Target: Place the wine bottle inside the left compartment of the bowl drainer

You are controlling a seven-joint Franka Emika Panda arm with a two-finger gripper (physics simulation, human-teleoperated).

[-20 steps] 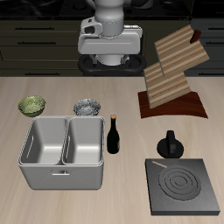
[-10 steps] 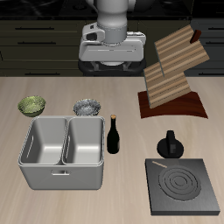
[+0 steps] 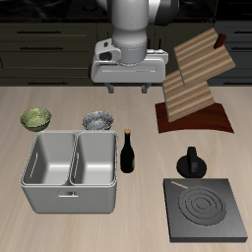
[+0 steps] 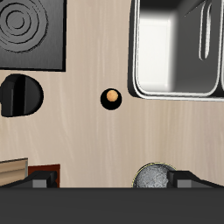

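Standing upright just beside the bowl drainer (image 3: 71,171), the wine bottle (image 3: 128,153); claw (image 3: 128,87) spread wide, empty, well above

I count one slim near-black glass wine bottle (image 3: 128,152), one light-grey metal bowl drainer (image 3: 71,202) with two wells, two small bowls, green (image 3: 36,119) and grey (image 3: 97,120), one squat black pot (image 3: 191,163), one dark square plate (image 3: 206,210), and what looks like one wooden rack (image 3: 194,79).
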